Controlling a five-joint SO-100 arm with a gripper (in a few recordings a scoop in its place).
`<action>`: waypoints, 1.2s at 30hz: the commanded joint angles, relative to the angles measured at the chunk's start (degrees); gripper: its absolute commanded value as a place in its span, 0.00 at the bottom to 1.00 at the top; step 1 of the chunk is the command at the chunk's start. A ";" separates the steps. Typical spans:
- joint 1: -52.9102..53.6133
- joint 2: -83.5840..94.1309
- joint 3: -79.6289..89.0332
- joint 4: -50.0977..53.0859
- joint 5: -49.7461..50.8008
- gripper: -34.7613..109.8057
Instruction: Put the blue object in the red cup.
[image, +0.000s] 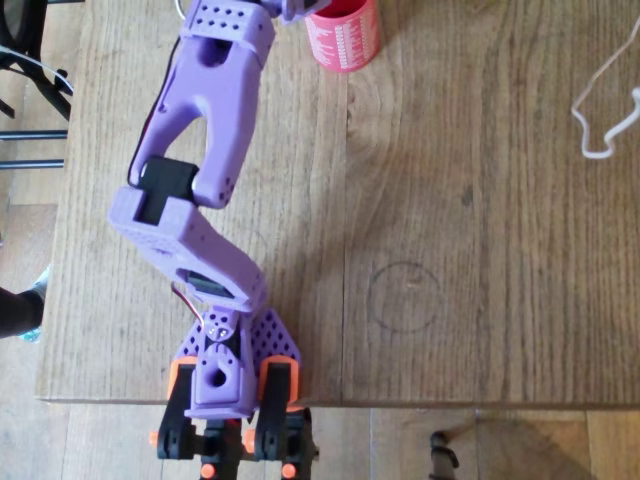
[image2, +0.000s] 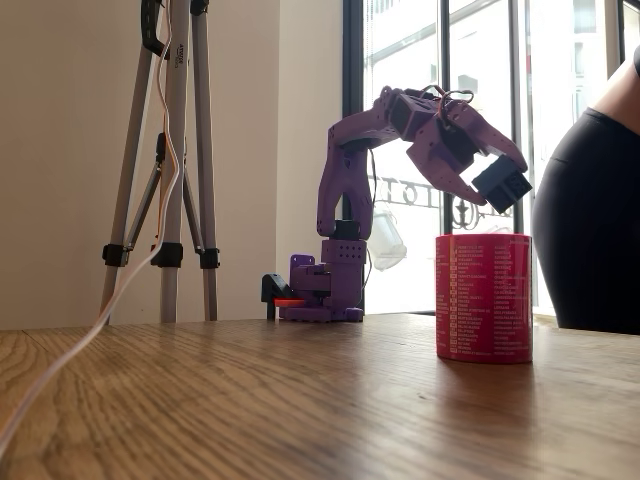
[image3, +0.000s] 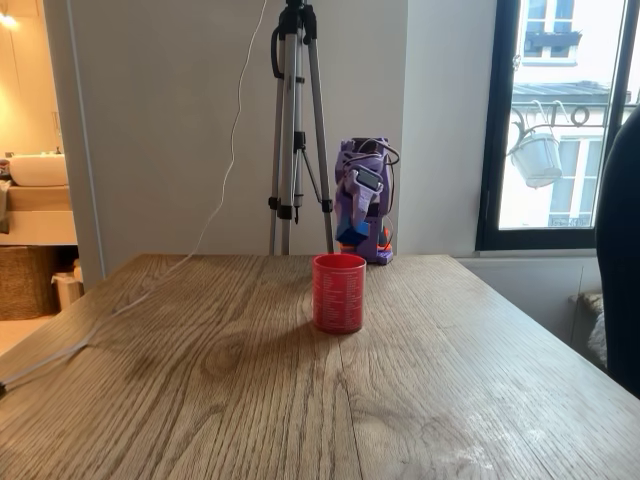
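Grainy oak table (image3: 200, 400) bears the cylindrical red cup (image3: 338, 292); jaws above grip the blue object (image3: 351, 232).

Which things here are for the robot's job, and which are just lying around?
For the job: blue brick, the claw holding it, red cup.
Just lying around: tripod, white cable.

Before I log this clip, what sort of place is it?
Most likely a room in a home, not a lab. A wooden table stands beside a tall window facing a building outside, and a washbasin shows through a doorway on the left. A camera tripod stands behind the purple arm.
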 joint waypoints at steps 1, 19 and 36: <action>1.23 1.14 -0.97 -0.09 -0.35 0.46; 1.85 1.93 -1.05 3.08 -0.70 0.25; -9.67 29.97 3.25 2.99 20.30 0.25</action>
